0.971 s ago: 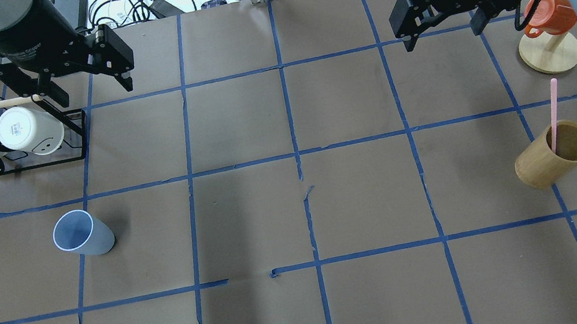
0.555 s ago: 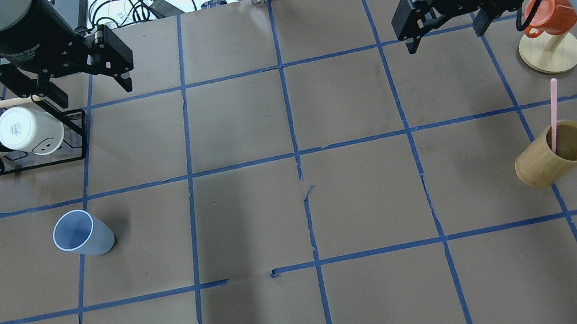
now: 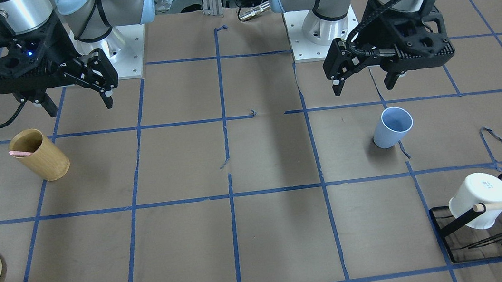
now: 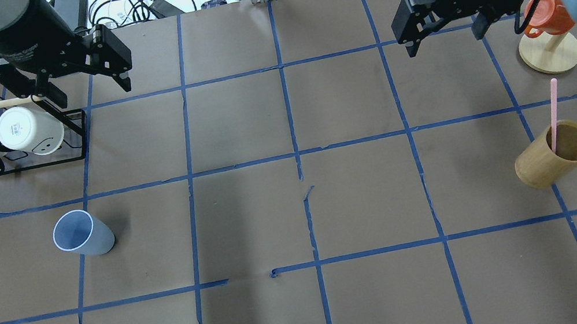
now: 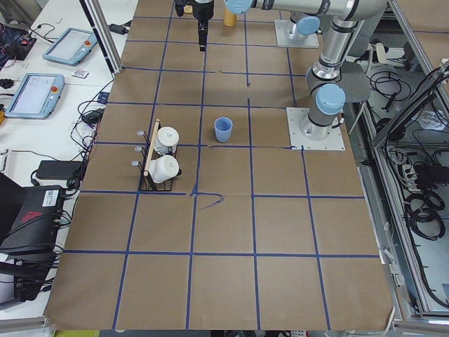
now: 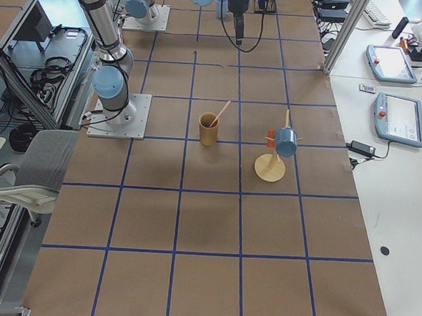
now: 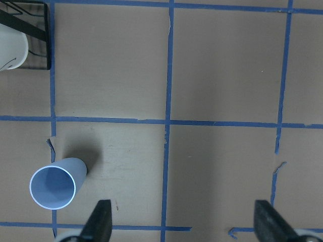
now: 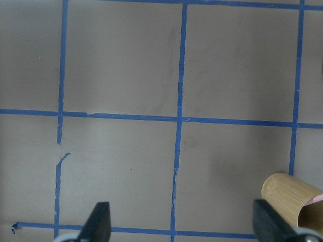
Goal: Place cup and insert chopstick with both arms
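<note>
Over the table (image 4: pixel 251 221), both pincers (image 4: pixel 92 94) (image 4: pixel 445 42) hang agape.

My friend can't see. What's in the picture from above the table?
The left gripper and right gripper hang open above a brown table. On it stand a blue cup on the left and a wooden cup holding a pink chopstick on the right.
</note>
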